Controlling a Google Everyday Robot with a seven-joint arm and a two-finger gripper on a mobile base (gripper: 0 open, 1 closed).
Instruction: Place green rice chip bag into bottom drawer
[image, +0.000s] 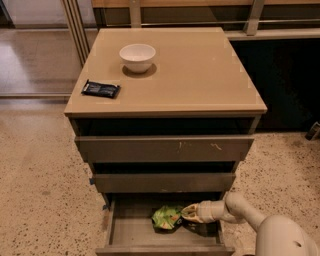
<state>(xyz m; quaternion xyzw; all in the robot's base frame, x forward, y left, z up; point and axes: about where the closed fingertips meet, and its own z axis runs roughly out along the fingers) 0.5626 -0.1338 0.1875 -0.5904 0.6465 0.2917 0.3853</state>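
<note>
Speckled terrazzo floor (40, 190), grey-brown three-drawer cabinet. On its tan tabletop (200, 75) sit a white bowl (137, 57) and a dark blue packet (101, 89), well apart from the work.

The bottom drawer (120, 235) is pulled open. The green rice chip bag (166, 218) lies crumpled on its grey floor, near the middle. The gripper (189, 212) reaches in from the right, its tip touching the bag's right edge.

Jaws: you cannot tell whether they clamp the foil or have let go.

Risks, as you judge them:
- If the foil is pinched, pulling back would drag the bag out.
- Lifting steeply could knock the wrist against the middle drawer (165, 182) just above.
</note>
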